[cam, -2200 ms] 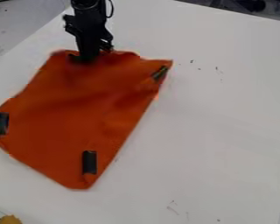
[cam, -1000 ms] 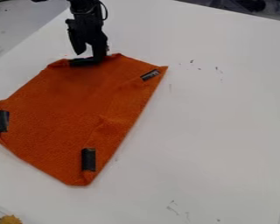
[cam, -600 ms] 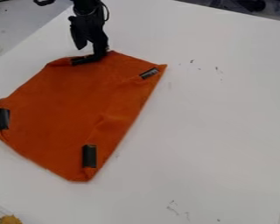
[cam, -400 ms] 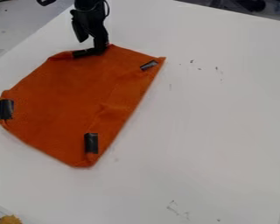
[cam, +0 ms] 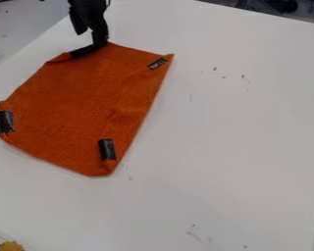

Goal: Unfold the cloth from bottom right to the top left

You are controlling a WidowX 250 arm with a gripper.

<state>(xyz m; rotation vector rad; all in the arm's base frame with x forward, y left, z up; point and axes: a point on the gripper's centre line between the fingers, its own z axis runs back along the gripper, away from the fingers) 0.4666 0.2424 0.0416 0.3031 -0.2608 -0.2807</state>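
The orange cloth (cam: pixel 74 93) lies spread on the far left part of the desk (cam: pixel 231 137), with its narrow near end pointing toward the near side. Compared with the earlier frames, the whole cloth has slid toward the far side: its near end and its right corner both sit farther off, and the right corner has also moved left. The far edge, wavy at first, now runs straighter down to the right corner. A small crease shows right of the middle. Dark strips mark the left corner (cam: pixel 5 122), the near end (cam: pixel 107 149) and the right corner (cam: pixel 157 63); the one at the right has turned and lies at a gentler slant than at first. Another dark strip (cam: pixel 83 51) lies along the far left edge, right by the gripper.

The black gripper (cam: pixel 102 42) is at the cloth's far edge, touching it, and has moved farther away and left since the last frame. Whether it is closed on the cloth, one cannot tell. At the near left corner of the view, a yellow object (cam: pixel 12 245) has stayed put, as have the small dark marks on the desk.
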